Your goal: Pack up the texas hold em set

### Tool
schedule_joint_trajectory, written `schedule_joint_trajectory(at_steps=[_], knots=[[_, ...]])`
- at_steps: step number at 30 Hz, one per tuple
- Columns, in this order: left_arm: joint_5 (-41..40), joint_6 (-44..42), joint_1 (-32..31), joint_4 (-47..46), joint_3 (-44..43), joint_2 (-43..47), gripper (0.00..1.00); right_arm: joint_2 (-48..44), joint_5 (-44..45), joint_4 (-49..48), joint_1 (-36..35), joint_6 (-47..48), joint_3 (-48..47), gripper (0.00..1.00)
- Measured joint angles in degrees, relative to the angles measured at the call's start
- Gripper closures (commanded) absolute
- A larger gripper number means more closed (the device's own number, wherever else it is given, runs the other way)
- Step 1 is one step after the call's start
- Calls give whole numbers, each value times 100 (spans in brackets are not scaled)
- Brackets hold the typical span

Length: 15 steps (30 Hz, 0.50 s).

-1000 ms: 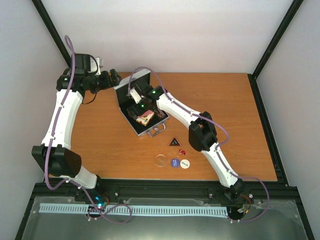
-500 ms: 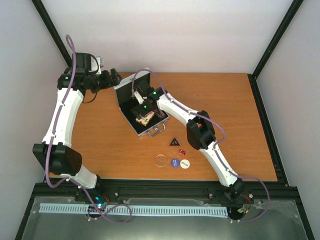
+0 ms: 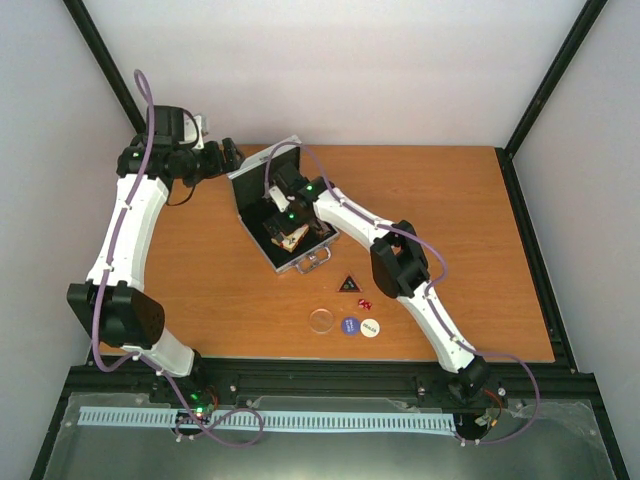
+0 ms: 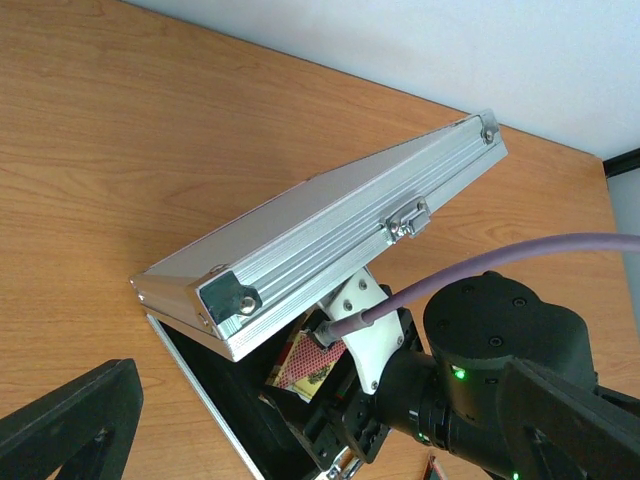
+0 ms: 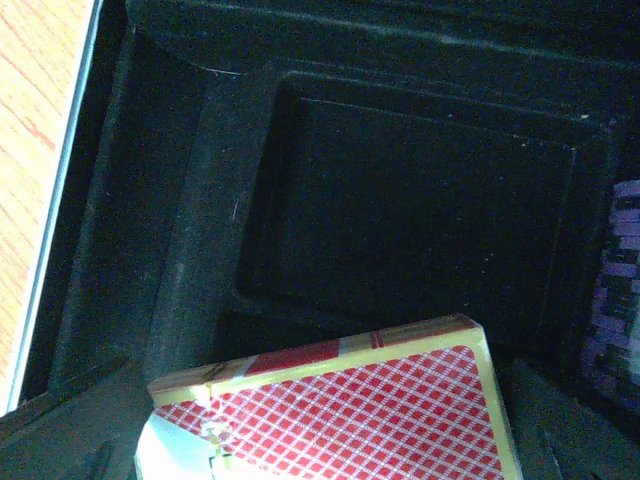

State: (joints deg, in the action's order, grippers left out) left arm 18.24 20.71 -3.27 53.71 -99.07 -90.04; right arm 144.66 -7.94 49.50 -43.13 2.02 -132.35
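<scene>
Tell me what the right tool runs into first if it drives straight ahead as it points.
Most likely the empty foam recess in the case. The chip stack lies off to one side. Depth is unclear.

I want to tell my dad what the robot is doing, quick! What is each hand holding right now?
Left gripper: jaws open, holding nothing.
Right gripper: jaws open, holding nothing, over the open case.
</scene>
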Motion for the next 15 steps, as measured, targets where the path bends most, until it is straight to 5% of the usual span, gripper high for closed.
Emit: schedule_joint_trajectory(at_steps=[15], knots=[[2, -2, 0, 0, 2, -24, 0, -632, 129, -72, 0, -402, 1027, 0]])
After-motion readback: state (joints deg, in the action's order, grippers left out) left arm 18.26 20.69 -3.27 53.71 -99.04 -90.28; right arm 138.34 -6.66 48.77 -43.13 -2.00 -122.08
